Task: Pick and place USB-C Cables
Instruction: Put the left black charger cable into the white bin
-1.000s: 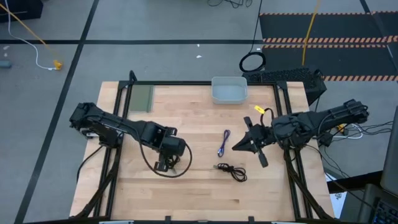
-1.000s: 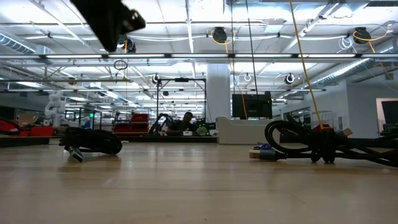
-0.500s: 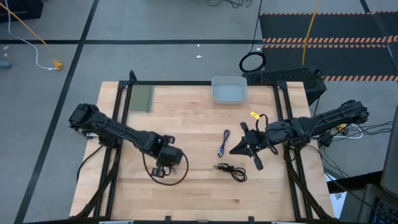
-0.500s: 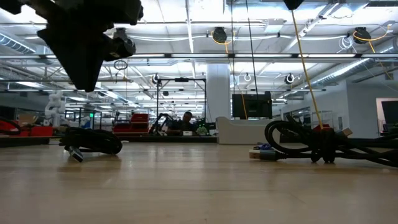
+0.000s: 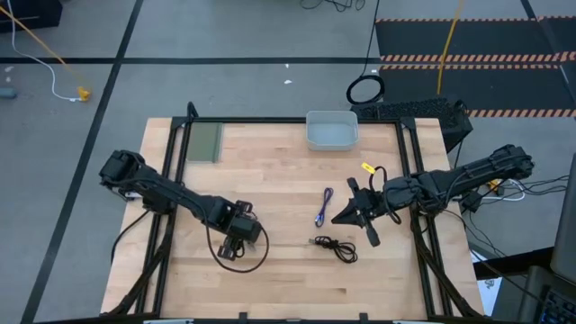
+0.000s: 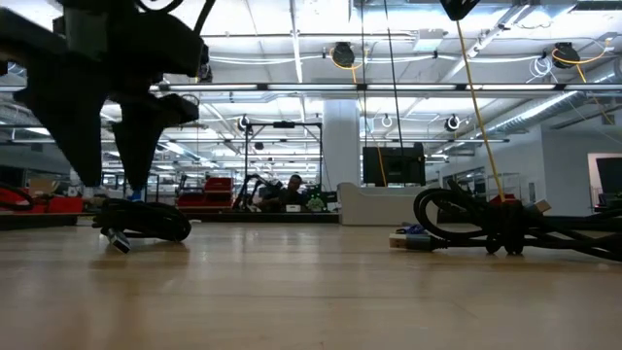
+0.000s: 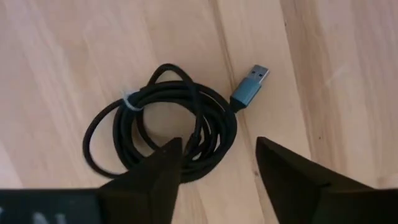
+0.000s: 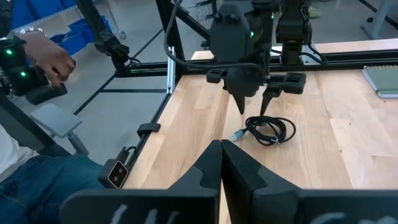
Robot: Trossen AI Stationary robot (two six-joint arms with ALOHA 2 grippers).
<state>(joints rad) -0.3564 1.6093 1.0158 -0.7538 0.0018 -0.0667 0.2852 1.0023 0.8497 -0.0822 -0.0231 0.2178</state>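
Three cables lie on the wooden table [image 5: 288, 279]. One black coil [image 5: 236, 252] sits on the near left part, directly under the left gripper [image 5: 238, 241], which points down over it with its fingers set apart at a moderate width and holding nothing. In the left wrist view the coil [image 7: 163, 130] lies flat on the wood, tied by a small white band, with its blue-grey plug [image 7: 250, 92] sticking out to one side; one finger [image 7: 149, 180] overlaps the coil's edge and the other finger stands just outside it, beside the plug. The low view shows the left gripper [image 6: 107, 146] hanging just above the coil [image 6: 144, 222], fingertips close to it, though contact cannot be told. The blue-purple cable [image 5: 323, 207], folded straight, lies near the table's middle, and a second black cable [image 5: 336, 247], loosely bundled, lies just nearer than it. The right gripper [image 5: 353, 216] hovers to the right of these two, near the blue-purple one, pointing left; in the right wrist view its fingers [image 8: 249, 174] are pressed together with nothing between them. A pale bin [image 5: 332, 131] stands at the far edge of the table, and a green pad [image 5: 204, 141] lies at the far left. Beyond the table, the right wrist view shows a person's hand [image 8: 53, 59].
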